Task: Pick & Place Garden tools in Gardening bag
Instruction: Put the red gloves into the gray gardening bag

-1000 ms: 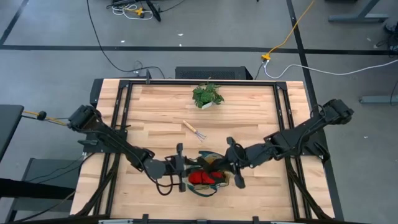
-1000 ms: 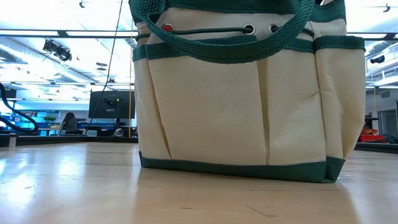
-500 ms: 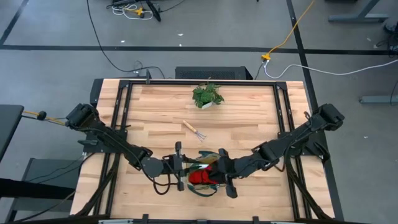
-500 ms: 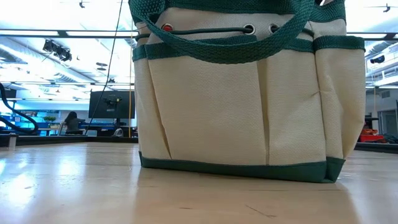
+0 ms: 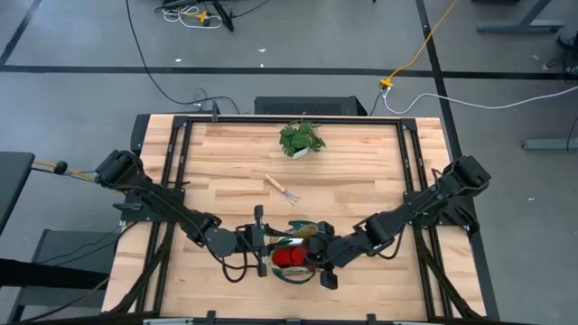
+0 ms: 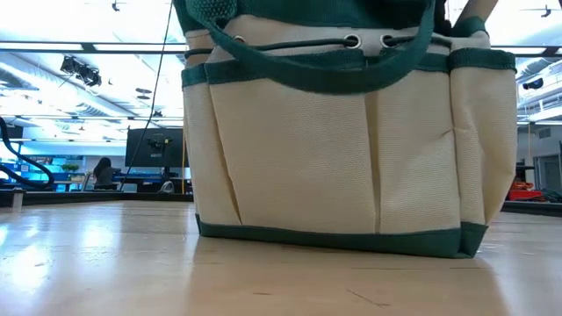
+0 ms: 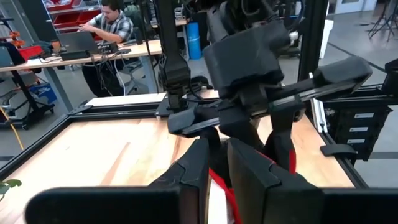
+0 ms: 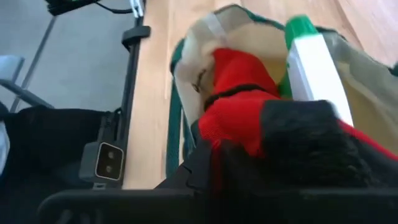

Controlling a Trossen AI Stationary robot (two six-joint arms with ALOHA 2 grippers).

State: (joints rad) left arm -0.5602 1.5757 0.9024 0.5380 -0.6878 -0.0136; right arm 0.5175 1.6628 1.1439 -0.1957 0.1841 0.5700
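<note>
Wood tabletop (image 5: pixel 235 162), both arms meeting over the bag (image 5: pixel 293 257) at the near edge. Right claw (image 5: pixel 318 257) is at the bag mouth, clenched on the red-and-black gloves (image 8: pixel 239 112), which sit partly inside already, next to the spray bottle (image 8: pixel 314 65). Left claw (image 5: pixel 266 244) is at the bag's left rim; fingers (image 7: pixel 249 171) look close together, but I can't tell if it's pinching the rim or just shut (grip point is hidden). Remaining loose tool: the hand rake (image 5: pixel 282 189), on bare wood between bag and potted plant (image 5: pixel 301 138), up-table from both claws and about equally near each. Long axis diagonal, handle toward far-left, prongs toward the bag. Probably next pick, once the gloves are released.
</note>
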